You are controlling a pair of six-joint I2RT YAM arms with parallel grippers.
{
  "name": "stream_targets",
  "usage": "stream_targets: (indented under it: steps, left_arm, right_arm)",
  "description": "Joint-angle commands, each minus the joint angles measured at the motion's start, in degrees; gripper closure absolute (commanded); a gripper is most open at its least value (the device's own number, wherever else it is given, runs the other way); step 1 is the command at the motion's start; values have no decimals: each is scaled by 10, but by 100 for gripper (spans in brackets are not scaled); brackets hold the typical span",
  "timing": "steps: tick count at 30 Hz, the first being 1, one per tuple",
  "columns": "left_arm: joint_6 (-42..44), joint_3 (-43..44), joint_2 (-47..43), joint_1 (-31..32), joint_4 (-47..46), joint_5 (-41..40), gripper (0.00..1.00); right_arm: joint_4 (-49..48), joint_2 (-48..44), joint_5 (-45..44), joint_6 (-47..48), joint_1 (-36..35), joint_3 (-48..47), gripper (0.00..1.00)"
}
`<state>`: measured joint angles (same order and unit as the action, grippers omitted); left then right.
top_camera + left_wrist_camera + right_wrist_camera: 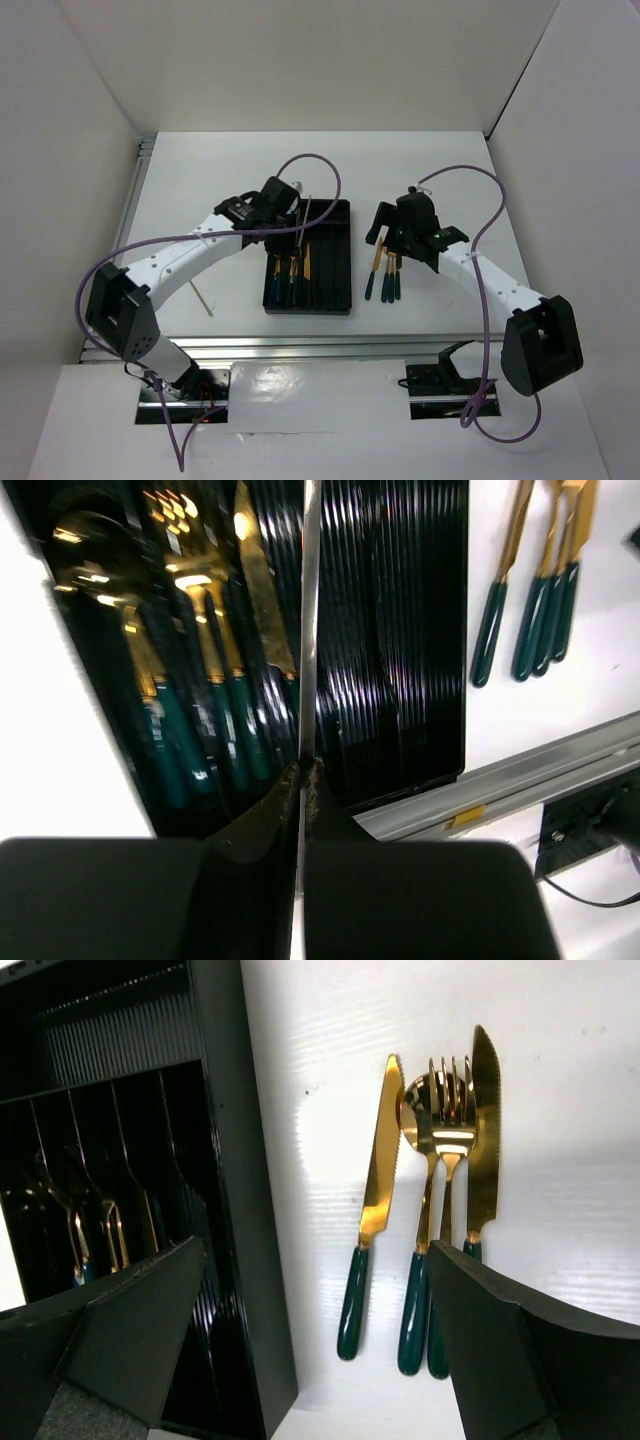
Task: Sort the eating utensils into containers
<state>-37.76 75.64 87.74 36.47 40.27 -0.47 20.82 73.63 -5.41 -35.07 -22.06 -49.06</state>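
The black cutlery tray point(340, 262) lies at the table's middle. Several gold-headed, green-handled utensils point(290, 275) lie in its left compartments, also seen in the left wrist view point(215, 700). My left gripper point(297, 222) is over the tray, shut on a thin pale chopstick point(310, 600) that runs lengthwise above the compartments. A second chopstick point(204, 299) lies on the table left of the tray. My right gripper point(318, 1250) is open and empty above several utensils point(385, 275) lying right of the tray: a knife point(372, 1200), spoon point(420, 1210), fork point(450, 1120) and another knife point(484, 1140).
The tray's right compartments point(400, 630) hold nothing visible. A metal rail point(540, 770) runs along the table's near edge. White walls enclose the table on three sides. Purple cables loop over both arms.
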Motion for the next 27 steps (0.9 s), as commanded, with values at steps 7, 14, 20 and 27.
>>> stream_targets:
  steps: [7,14,20,27]
  left_arm:
    - [-108,20,80,69,-65,-7,100]
    - [-201,25,119,103,-65,-64,100]
    - [-219,14,137,103,-65,-88,100]
    - [-212,14,167,108,-81,-81,100]
  right_arm:
    - [5,-40,-22,-2,5,14,0]
    - [10,-46,-12,-2,5,14,0]
    - [20,-64,-17,4,5,26,0]
    - [20,-64,-17,4,5,26,0]
